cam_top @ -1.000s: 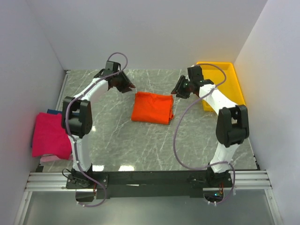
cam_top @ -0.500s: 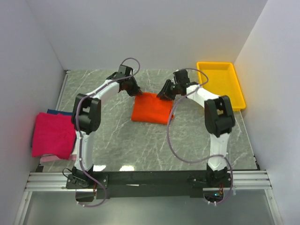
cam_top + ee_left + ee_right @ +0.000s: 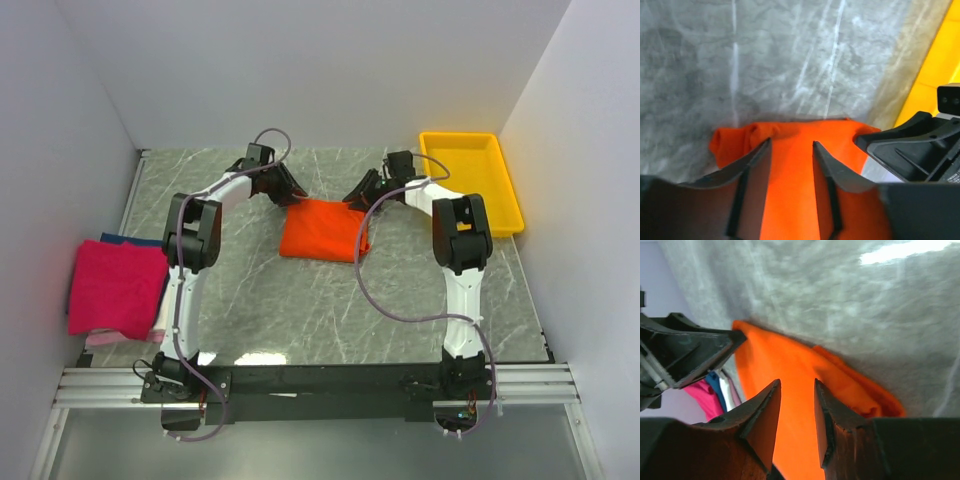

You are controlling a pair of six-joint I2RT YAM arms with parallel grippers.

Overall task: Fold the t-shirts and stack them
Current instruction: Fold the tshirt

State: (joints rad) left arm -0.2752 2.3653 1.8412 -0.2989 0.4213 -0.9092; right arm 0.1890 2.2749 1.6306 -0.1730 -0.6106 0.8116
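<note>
Grabbing the far edge of the orange t-shirt [image 3: 322, 232] looks like the step you're on, so here's how I'd do it clean. That shirt lies partly folded in the middle of the marble table [image 3: 260, 300]. It's well apart from the pile at the left edge, where a magenta t-shirt [image 3: 112, 288] sits on top of a dark blue t-shirt [image 3: 115, 238] and a pale layer [image 3: 98, 341]. The yellow tray [image 3: 470, 170] is off at the far right, not involved.

Both arms reach to the shirt's far side, with the left gripper [image 3: 291, 196] at the far-left corner and the right gripper [image 3: 360, 196] at the far-right one. On both wrist cams the fingers [image 3: 752, 167] are spread with orange cloth showing in the gap, and nothing is pinched yet. You can't tell from these views whether the tips touch the cloth or hover just above it.

My take: get a finger under every layer at each corner before you close. The left corner is bunched into a little roll and the right one shows a doubled edge. If you pinch only the top layer, I'd expect the fold to fall open on the lift. Close both together, lift evenly, and keep the edge taut between the two so the middle doesn't sag.
</note>
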